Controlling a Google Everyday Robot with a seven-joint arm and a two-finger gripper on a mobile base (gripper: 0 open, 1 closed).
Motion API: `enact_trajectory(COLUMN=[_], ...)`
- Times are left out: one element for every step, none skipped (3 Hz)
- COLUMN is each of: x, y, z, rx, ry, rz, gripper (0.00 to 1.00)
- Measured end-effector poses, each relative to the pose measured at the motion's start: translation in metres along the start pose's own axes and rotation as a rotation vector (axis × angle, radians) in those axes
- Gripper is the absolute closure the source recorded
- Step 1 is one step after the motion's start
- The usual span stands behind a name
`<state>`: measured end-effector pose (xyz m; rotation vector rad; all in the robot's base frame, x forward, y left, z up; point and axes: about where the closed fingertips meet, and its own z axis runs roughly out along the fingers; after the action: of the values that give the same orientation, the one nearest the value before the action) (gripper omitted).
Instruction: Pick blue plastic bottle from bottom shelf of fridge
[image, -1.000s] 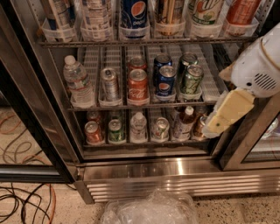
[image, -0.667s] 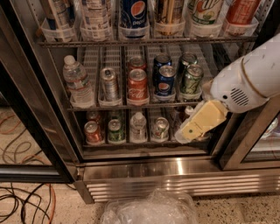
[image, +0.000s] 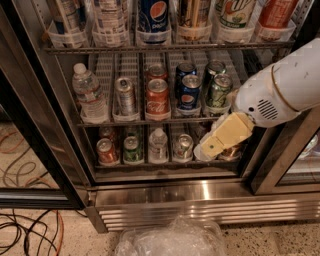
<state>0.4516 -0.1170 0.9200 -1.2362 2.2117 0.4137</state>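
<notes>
The cream gripper (image: 220, 142) sits right of centre at the fridge's (image: 165, 196) bottom shelf (image: 145, 165); its grip cannot be told. The blue plastic bottle is hidden, likely behind it. Advance level, centred, sparing the silver can (image: 183, 146) beside.

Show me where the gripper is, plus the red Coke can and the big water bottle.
gripper (image: 212, 146): camera view, on its cream tip, at the right end of the bottom shelf (image: 150, 165).
red Coke can (image: 157, 100): camera view, on its red front face.
water bottle (image: 90, 96): camera view, on its mid-body, far left.
</notes>
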Motion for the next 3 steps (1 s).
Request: enact_trajectory(x=[0.000, 0.017, 0.035], y=[0.009, 0.042, 0.085], z=[0.025, 0.081, 0.135], rx=[-0.016, -0.088, -0.149], ry=[-0.050, -0.153, -0.240], rz=[0.072, 0.186, 0.323], gripper=[0.00, 0.00, 0.00])
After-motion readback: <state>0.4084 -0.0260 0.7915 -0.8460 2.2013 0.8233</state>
